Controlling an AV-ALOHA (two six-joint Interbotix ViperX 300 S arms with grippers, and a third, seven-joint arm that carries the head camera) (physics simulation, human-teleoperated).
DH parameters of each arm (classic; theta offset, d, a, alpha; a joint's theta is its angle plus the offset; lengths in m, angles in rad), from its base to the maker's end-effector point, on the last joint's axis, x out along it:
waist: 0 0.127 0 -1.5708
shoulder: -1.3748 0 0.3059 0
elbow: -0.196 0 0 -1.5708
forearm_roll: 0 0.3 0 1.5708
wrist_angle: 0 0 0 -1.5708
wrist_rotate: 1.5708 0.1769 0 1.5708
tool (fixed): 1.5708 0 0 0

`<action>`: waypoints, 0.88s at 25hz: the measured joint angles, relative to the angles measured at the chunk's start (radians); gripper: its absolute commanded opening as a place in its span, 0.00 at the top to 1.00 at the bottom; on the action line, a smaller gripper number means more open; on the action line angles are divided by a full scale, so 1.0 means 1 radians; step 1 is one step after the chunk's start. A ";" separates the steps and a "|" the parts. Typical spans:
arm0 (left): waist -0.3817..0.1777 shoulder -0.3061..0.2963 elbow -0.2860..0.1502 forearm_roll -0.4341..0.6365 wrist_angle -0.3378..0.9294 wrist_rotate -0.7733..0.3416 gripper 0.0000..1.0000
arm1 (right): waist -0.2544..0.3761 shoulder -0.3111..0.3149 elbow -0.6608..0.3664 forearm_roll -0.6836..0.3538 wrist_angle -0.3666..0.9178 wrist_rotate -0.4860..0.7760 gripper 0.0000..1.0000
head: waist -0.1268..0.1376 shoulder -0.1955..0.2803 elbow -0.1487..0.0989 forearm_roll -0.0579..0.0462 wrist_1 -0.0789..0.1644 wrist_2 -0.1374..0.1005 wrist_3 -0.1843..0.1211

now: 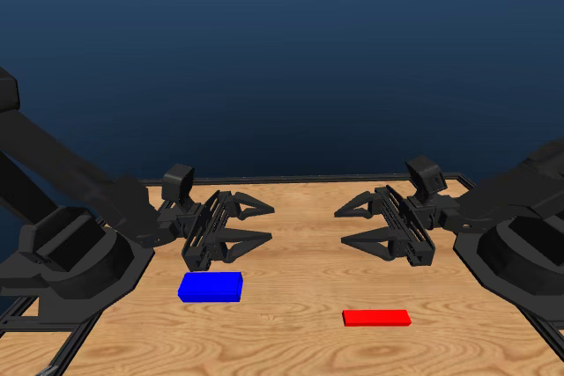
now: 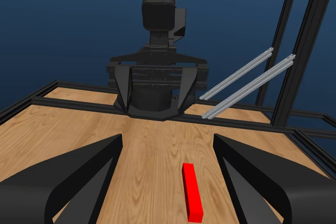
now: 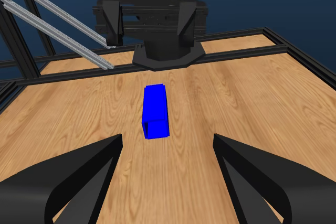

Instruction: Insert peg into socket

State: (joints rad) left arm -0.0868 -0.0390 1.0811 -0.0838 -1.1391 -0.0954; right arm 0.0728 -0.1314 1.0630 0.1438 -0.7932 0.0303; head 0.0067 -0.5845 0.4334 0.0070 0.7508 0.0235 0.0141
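Note:
The blue socket (image 1: 210, 286) lies flat on the wooden table, just in front of and below my left gripper (image 1: 269, 224). That gripper hovers open and holds nothing. The red peg (image 1: 376, 317) lies flat nearer the front edge, in front of my right gripper (image 1: 341, 228), which is also open and empty. The two grippers face each other across the table's middle. In the left wrist view the peg (image 2: 192, 191) shows lengthwise between the spread jaws, on the table beyond them. The right wrist view has the socket (image 3: 155, 110) ahead of its own spread jaws, open end toward the camera.
A black frame rail (image 1: 308, 180) borders the table. The right arm's base (image 2: 157, 85) stands at the far side in the left wrist view, with slanted aluminium bars (image 2: 247, 80) beside it. The left arm's base (image 3: 157, 30) fills the far side in the right wrist view.

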 measured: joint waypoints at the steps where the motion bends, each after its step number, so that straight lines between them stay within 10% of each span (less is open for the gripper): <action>1: -0.012 -0.008 0.009 -0.032 0.019 -0.001 0.00 | 0.004 0.000 -0.001 0.001 0.006 0.001 0.00 | -0.001 0.004 0.000 0.000 0.004 0.000 0.004; 10: -0.115 -0.022 0.134 -0.232 0.251 -0.100 0.00 | 0.032 0.054 -0.012 0.002 0.011 0.026 0.00 | -0.014 0.058 0.000 0.003 0.016 0.018 0.047; 22: -0.209 0.080 0.238 -0.293 0.320 -0.280 0.00 | 0.080 0.059 -0.023 0.032 0.038 0.020 0.00 | 0.006 0.106 -0.010 0.012 0.011 0.042 0.019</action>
State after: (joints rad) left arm -0.2958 0.0414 1.3188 -0.3769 -0.8194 -0.3758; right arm 0.1526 -0.0724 1.0402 0.1761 -0.7548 0.0507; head 0.0126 -0.4790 0.4235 0.0192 0.7614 0.0659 0.0336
